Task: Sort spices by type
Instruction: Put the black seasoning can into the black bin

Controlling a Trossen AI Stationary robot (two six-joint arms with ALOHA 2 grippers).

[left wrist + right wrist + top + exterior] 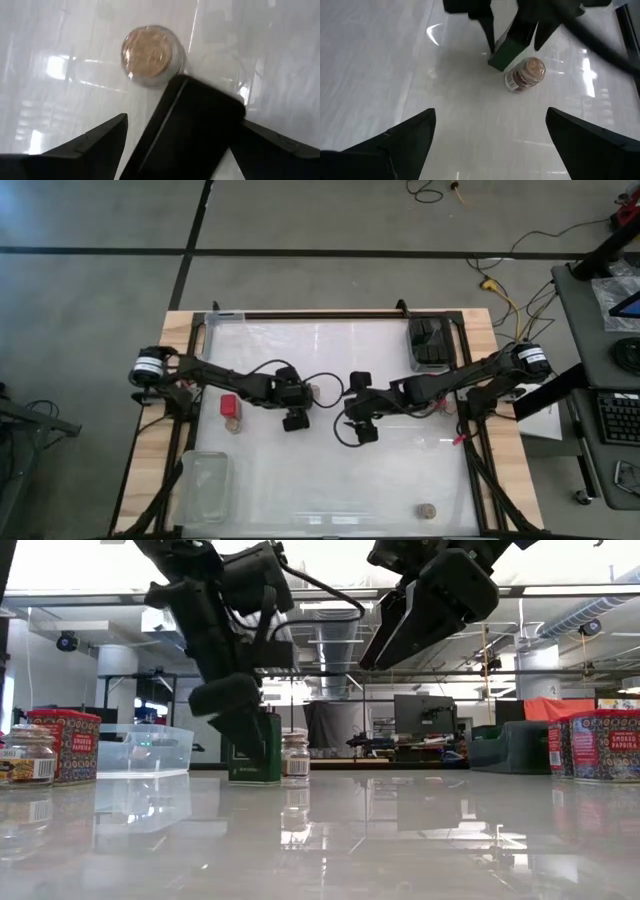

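Left hand (297,406) straddles a dark green spice box (185,132), fingers wide, not gripping — beside a tan-topped jar (151,56). Right hand (360,418) hangs open nearby. Jars and red tins (229,405) lie scattered — sorting looks mostly undone.

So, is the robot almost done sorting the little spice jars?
Not yet. Black boxy tins already sit together at the far right corner. Now the left gripper, fingers open, straddles a dark green tin beside a round tan-topped jar. The red square-topped tin and another tan-topped jar remain scattered.

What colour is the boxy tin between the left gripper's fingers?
Dark green boxy tin, clearest in the right wrist view.
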